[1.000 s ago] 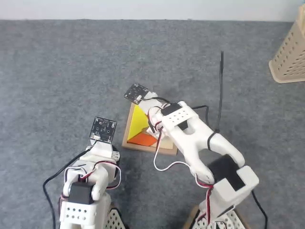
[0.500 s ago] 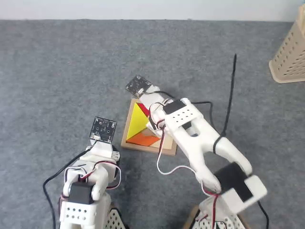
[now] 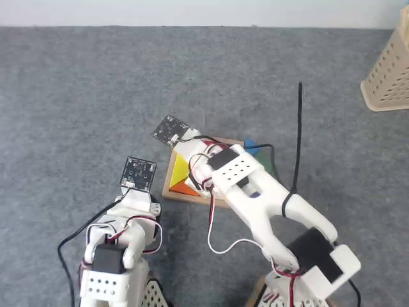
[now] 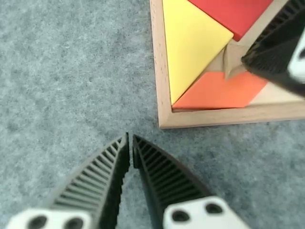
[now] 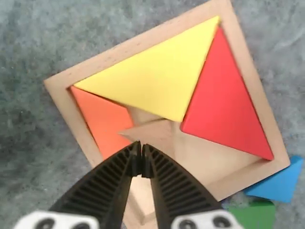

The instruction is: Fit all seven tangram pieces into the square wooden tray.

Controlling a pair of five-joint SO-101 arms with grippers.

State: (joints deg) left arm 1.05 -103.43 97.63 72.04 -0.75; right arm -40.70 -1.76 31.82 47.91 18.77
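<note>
The square wooden tray (image 5: 119, 54) holds a large yellow triangle (image 5: 152, 76), a large red triangle (image 5: 224, 105), an orange piece (image 5: 102, 121) and a wood-coloured piece. My right gripper (image 5: 141, 147) is shut with nothing in it, its tips at the tilted wood-coloured piece in the middle of the tray. A blue piece (image 5: 279, 183) and a green piece (image 5: 250, 212) lie on the carpet just outside one tray corner. My left gripper (image 4: 130, 139) is shut and empty over the carpet, a little short of the tray's near corner (image 4: 164, 125). The right arm (image 3: 239, 169) covers most of the tray (image 3: 185, 196) from above.
Grey carpet surrounds the tray on all sides. A perforated beige basket (image 3: 390, 70) stands at the far right edge. A thin black cable (image 3: 298, 128) rises behind the right arm. Blue (image 3: 250, 147) and green (image 3: 265, 165) pieces lie right of the tray.
The right arm's wrist has swung left and towards the front over the tray, uncovering the blue and green pieces at the tray's right. The left arm has kept still.
</note>
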